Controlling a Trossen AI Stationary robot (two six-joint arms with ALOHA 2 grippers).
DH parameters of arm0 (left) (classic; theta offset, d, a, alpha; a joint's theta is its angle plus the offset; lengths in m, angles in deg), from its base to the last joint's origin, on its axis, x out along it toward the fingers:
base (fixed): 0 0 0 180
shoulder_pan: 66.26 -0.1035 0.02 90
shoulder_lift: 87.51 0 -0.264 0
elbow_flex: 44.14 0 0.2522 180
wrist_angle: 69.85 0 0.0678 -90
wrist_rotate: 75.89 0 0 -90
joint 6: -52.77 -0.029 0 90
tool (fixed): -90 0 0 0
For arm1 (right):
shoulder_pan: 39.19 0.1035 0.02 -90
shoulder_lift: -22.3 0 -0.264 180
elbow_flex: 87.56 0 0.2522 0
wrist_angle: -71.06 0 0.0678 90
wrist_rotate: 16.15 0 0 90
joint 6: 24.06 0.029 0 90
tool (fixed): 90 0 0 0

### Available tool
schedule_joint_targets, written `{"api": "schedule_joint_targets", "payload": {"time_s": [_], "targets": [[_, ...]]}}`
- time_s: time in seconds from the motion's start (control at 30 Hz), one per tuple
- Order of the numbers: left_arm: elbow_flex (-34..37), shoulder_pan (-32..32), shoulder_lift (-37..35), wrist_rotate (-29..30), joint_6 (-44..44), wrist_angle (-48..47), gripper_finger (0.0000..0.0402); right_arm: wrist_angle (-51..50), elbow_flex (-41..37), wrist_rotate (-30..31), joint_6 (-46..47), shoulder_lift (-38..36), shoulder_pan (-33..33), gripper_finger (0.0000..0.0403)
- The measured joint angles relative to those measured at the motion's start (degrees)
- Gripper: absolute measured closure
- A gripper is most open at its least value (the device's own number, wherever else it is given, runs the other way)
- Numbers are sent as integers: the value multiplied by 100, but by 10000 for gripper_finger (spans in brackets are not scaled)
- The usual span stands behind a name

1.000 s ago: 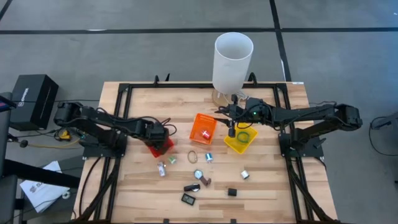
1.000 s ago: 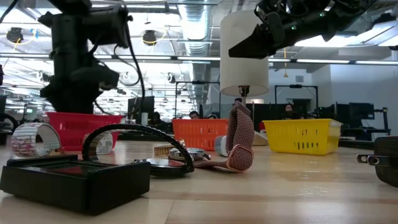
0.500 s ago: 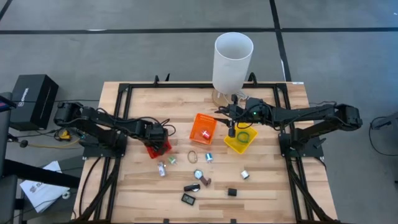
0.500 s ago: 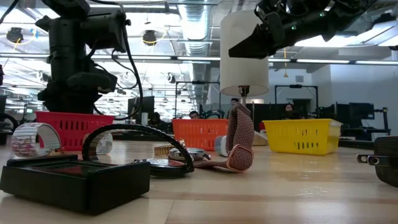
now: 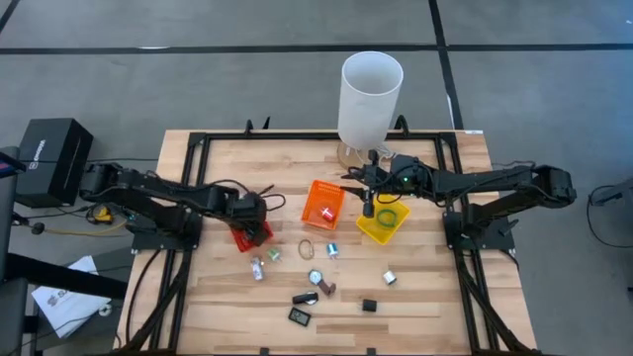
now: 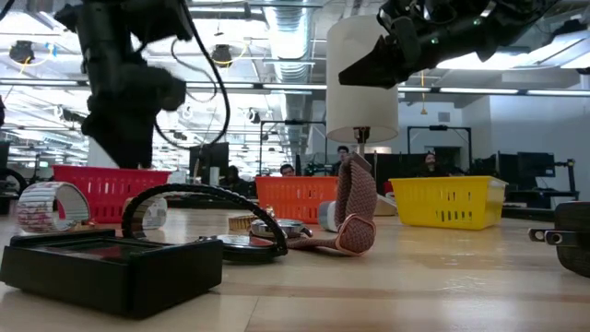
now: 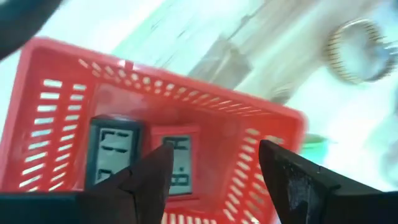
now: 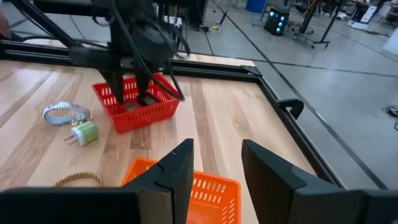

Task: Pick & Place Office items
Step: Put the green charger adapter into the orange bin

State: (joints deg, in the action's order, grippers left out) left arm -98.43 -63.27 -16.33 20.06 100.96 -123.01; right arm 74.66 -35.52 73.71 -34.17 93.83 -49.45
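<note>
Left wrist view shows a black-framed and a red-framed rectangular display (image 7: pixel 146 158) lying side by side on the floor of the red bin (image 7: pixel 56 93), with the left gripper (image 7: pixel 214 171) directly above them, its fingers apart and holding nothing. Beside the red bin, toward the front edge of the table (image 5: pixel 435 297), lie a silvery band (image 8: pixel 65 112) and a green plug (image 8: pixel 85 132). Away from the red bin, past the orange bin (image 5: pixel 322 204), the right gripper (image 5: pixel 367 206) hangs at the yellow bin (image 5: pixel 383 223), fingers parted and empty.
</note>
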Motion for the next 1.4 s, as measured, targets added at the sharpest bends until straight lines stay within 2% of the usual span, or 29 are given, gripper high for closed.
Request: {"api": "schedule_joint_targets", "payload": {"time_s": [0.2, 0.43, 0.5, 0.77, 1.03, 1.2, 1.4], "targets": [[0, 226, -819, 5, -674, 434, 183, -57, 0, 0, 247, 4, 11, 275], [-4, 794, -1134, -86, -2483, 2363, 198, -191, 0, -1, 464, 8, 20, 275], [-7, 950, -1008, -191, -2981, 2719, 194, -233, 0, 0, 466, 9, 48, 275], [-2, 1197, -41, -588, -4183, 3124, 169, -211, 0, -4, 463, 9, 87, 275], [-375, 1118, 872, -1456, -4564, 2891, 169, -212, -2, -4, 462, 9, 85, 275], [-702, 1118, 1255, -1478, -5235, 1962, 165, -203, -2, -4, 462, 9, 85, 275], [-716, 1118, 1755, -1222, -5653, 1857, 158, -230, 0, -4, 462, 9, 87, 275]]}}
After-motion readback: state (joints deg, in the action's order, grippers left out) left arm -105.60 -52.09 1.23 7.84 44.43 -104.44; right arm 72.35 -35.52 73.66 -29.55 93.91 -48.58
